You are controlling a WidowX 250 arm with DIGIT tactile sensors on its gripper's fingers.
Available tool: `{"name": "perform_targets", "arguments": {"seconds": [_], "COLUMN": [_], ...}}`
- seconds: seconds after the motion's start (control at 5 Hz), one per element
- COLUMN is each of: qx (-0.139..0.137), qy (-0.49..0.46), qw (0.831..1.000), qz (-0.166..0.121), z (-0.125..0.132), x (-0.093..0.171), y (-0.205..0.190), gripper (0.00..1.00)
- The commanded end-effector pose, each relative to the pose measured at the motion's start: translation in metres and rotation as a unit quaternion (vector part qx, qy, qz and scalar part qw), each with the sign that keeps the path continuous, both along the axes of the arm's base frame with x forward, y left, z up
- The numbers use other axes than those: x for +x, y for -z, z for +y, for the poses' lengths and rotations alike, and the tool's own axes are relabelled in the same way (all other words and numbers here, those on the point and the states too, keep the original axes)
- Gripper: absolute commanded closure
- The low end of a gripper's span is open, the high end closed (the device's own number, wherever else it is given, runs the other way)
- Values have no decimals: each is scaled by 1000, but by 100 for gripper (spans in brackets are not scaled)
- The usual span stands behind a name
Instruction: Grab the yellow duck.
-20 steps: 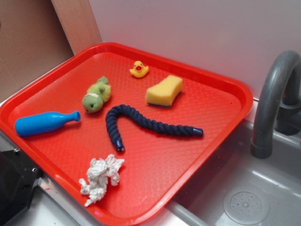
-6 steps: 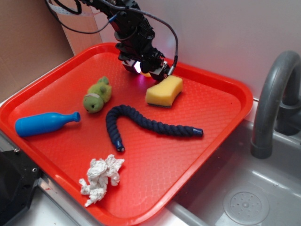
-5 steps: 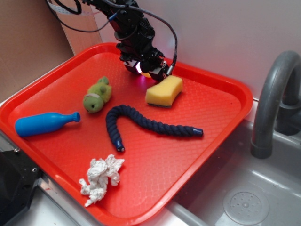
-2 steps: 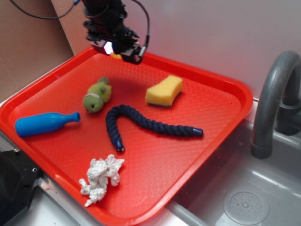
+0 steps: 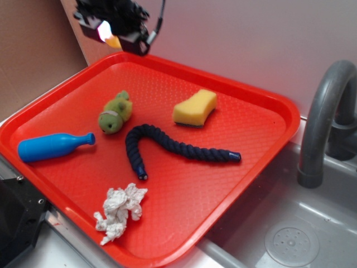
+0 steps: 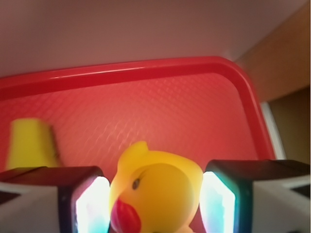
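The yellow duck, small with a red beak, fills the lower middle of the wrist view, squeezed between the two glowing pads. In the exterior view my gripper hangs high above the far left corner of the red tray, shut on the yellow duck, of which only a small orange-yellow patch shows under the black fingers. The duck is lifted well off the tray.
On the tray lie a yellow sponge, a green plush toy, a dark blue rope, a blue bottle and a crumpled white paper. A grey faucet and sink are at the right.
The gripper came down on the duck next to the sponge, closed on it, then rose and moved left toward the tray's far left corner with the duck in it.
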State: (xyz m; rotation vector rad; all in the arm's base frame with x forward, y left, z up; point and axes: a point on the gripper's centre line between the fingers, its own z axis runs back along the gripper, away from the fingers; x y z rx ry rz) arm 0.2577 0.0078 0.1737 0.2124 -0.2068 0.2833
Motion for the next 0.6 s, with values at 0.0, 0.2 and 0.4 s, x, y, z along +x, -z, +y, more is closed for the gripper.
{"name": "perform_targets", "arguments": {"seconds": [0.0, 0.2, 0.4], "qx": [-34, -30, -37], "qy": [95, 151, 176], "qw": [995, 987, 983], "qz": [-23, -39, -27], "z": [-23, -32, -28], "x": [-19, -25, -19], "y": [-69, -73, -66], "gripper": [100, 100, 100]}}
